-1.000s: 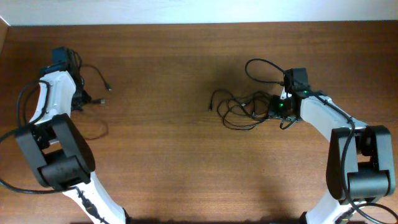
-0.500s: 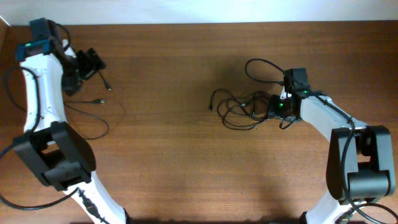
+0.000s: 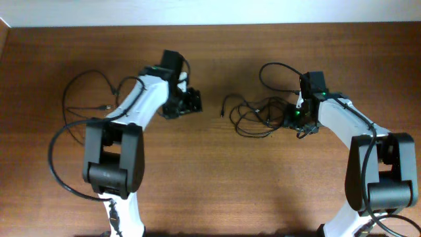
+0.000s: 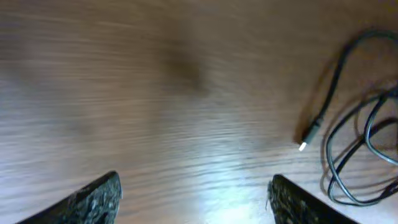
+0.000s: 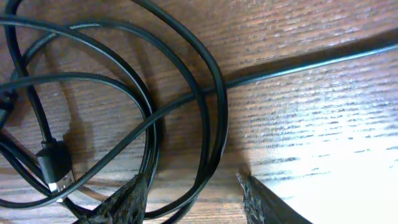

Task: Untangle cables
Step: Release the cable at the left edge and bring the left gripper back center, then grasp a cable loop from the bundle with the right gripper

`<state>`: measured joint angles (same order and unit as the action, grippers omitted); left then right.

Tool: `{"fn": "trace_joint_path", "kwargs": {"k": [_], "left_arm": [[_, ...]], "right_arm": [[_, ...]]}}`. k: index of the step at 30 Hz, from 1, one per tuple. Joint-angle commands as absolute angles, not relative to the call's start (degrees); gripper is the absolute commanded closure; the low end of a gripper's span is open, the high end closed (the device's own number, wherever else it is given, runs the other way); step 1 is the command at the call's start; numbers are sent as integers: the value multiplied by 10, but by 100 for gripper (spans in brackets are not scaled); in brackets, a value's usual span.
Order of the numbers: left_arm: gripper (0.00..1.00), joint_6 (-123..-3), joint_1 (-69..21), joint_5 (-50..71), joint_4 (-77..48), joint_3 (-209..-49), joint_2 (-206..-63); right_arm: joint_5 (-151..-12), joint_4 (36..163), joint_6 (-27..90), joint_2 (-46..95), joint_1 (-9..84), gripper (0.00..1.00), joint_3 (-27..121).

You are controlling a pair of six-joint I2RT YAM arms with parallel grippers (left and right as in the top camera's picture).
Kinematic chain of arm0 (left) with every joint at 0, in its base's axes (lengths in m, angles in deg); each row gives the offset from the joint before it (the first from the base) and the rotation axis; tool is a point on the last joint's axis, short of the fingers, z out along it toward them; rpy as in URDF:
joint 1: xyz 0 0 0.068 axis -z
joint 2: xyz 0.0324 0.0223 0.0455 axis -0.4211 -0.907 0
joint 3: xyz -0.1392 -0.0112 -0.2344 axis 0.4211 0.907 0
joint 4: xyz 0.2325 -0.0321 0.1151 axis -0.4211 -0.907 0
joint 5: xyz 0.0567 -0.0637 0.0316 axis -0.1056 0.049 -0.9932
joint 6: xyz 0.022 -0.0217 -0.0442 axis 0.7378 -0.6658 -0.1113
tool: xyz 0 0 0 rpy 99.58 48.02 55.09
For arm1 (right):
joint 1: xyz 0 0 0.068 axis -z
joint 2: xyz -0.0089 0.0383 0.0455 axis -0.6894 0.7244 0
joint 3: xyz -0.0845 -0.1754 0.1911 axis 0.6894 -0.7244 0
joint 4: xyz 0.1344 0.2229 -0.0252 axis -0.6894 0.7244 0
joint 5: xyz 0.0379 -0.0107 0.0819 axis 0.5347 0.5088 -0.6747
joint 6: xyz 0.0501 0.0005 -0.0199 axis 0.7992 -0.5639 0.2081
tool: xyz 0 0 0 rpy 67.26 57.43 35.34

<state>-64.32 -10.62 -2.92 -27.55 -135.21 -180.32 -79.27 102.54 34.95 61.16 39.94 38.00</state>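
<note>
Looping cables (image 3: 255, 116) crowding right end effector (image 3: 291, 117)

I find one bench (image 3: 217, 191) of brown wood, its grain running left to right in the overhead view. The finish is dull across the middle. A bright glare patch (image 5: 336, 162) lies on the wood in my right wrist view. A pale strip (image 3: 210, 12) borders the bench along its far edge; I cannot tell whether it is wall or floor.

Left tool (image 4: 195, 198) spread wide, empty; cables (image 4: 313, 130) at right.
</note>
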Motion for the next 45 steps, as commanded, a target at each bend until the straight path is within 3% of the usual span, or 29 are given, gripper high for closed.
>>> {"fn": "trace_joint_path", "kwargs": {"k": [1,2,3,4,7,9,11,12,13,14,15,17,19,22,25,26,30,37,38,41,45], "left_arm": [[12,-645,-69,-39,-224,-1317,-1791],[12,-645,-59,-50,-213,-1313,-1791],[12,-645,-51,-56,-205,-1313,-1791],[20,-645,-40,-75,-202,-1313,-1791],[70,-645,-12,-133,-200,-1300,-1791],[82,-645,-8,-133,-199,-1300,-1791],[84,-645,-9,-132,-199,-1300,-1791],[83,-644,-9,-132,-201,-1302,-1790],[87,-630,-10,-130,-209,-1309,-1789],[100,-575,-10,-117,-225,-1327,-1781],[100,-555,-10,-117,-234,-1336,-1773],[100,-545,-10,-118,-236,-1339,-1759],[91,-545,-10,-141,-242,-1336,-1758],[89,-545,-10,-154,-245,-1336,-1758],[100,-548,-10,-160,-238,-1336,-1758],[100,-572,-10,-191,-242,-1336,-1758],[100,-594,-10,-214,-245,-1335,-1758],[97,-594,-10,-214,-245,-1335,-1758],[97,-594,-10,-214,-245,-1335,-1758],[95,-593,-10,-214,-245,-1335,-1758],[93,-593,-10,-215,-245,-1335,-1759]], "right_arm": [[-812,1043,348,605,399,49,390],[-816,1060,346,597,399,54,390],[-816,1069,346,592,399,66,390],[-833,1071,348,588,399,94,390],[-959,1074,348,588,398,96,390],[-1009,1085,349,588,397,96,390],[-1036,1125,348,588,397,95,390],[-1027,1143,348,588,397,77,390],[-1012,1150,348,588,397,72,390],[-972,1153,348,589,397,37,389],[-967,1144,349,589,398,9,389],[-975,1124,365,589,399,6,395],[-969,1179,372,588,398,16,454],[-958,1234,365,588,390,26,507],[-925,1238,376,590,359,59,478],[-896,1236,422,590,348,62,458],[-827,1218,430,590,343,64,424],[-808,1046,453,590,343,84,374],[-805,1032,453,590,343,90,374],[-802,1016,453,590,343,96,374],[-795,1003,448,590,343,96,374]]}}
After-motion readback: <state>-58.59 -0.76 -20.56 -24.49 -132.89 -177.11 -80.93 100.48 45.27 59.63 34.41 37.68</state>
